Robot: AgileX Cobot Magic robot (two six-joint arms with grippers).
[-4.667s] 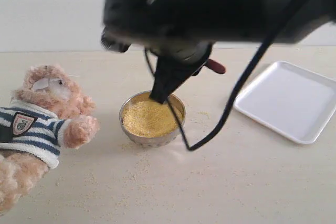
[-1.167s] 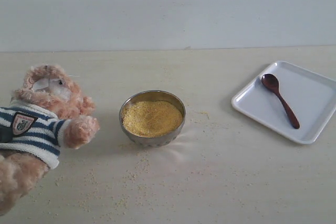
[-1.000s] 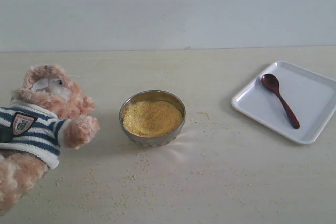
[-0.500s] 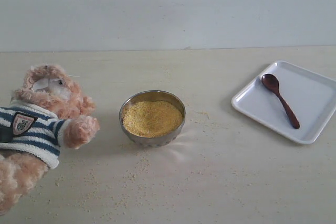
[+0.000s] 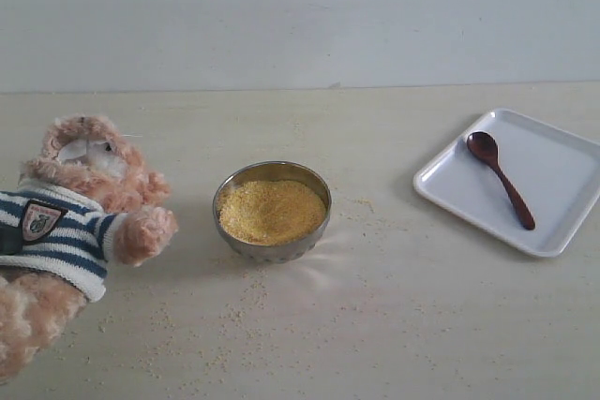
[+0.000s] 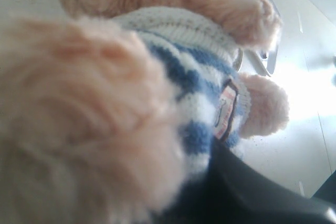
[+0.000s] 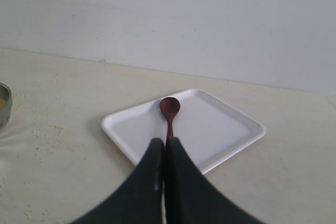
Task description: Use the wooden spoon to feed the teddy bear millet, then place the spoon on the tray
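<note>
Exterior: teddy bear (image 5: pixel 75 213) far left, millet (image 5: pixel 271 210) in steel bowl (image 5: pixel 272 249) mid-table, nothing blocking. Wooden spoon (image 5: pixel 499 178) lies flat on tray (image 5: pixel 562 217), right; bowl end far-left, handle near-right.
Left wrist: bear fills view; left gripper's finger (image 6: pixel 252 192) beside its shirt, spread can't be told.
Right wrist: right gripper (image 7: pixel 165 150) pressed together, empty, well away from the spoon.

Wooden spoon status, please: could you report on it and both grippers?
Right gripper shut, empty. Left gripper clamped on teddy bear. Wooden spoon lying flat in tray. Nothing obstructing.
</note>
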